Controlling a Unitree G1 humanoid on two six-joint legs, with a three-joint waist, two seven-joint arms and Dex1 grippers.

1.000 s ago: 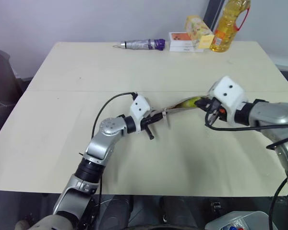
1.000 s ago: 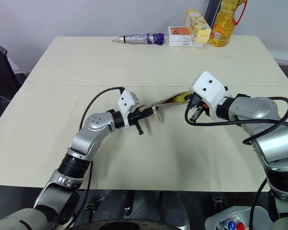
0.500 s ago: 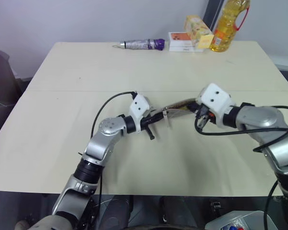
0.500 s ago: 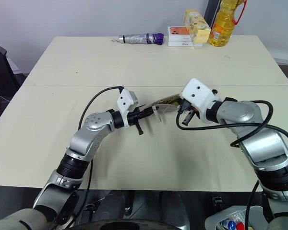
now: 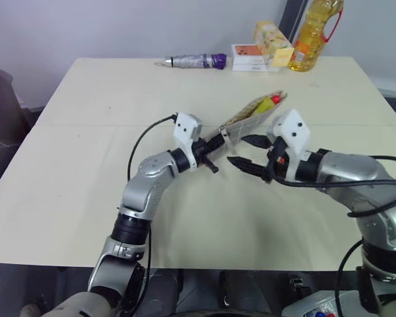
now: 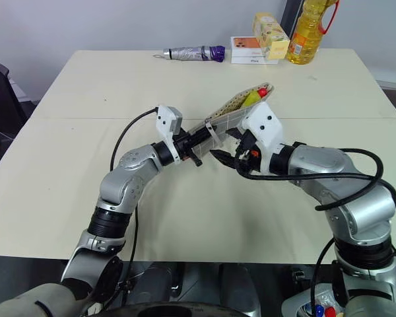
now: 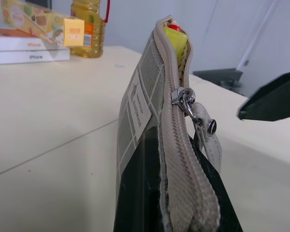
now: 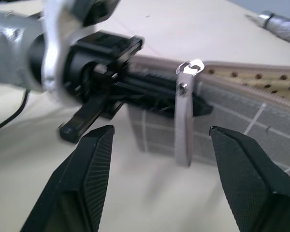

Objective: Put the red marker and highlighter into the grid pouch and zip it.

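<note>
My left gripper (image 5: 210,146) is shut on one end of the grid pouch (image 5: 249,115), holding it above the table with its far end tilted up. The yellow highlighter (image 5: 264,104) and the red marker (image 5: 275,99) poke out of that open far end. The zipper pull (image 7: 182,94) sits close to my left gripper, with its cord (image 8: 183,121) hanging down. The zip is closed below the pull and open beyond it. My right gripper (image 5: 248,152) is open just beside the pouch, its fingers (image 8: 87,169) either side of the cord without touching it.
At the table's (image 5: 119,99) far edge lie a purple-and-silver folded umbrella (image 5: 195,61), flat white boxes (image 5: 249,58) with a yellow carton (image 5: 273,41) on top, and a yellow oil bottle (image 5: 311,36). A black cable (image 5: 145,142) loops from my left wrist.
My right gripper has slid left along the pouch and opened. My left gripper has tipped the pouch so its far end now rises, showing the pens.
</note>
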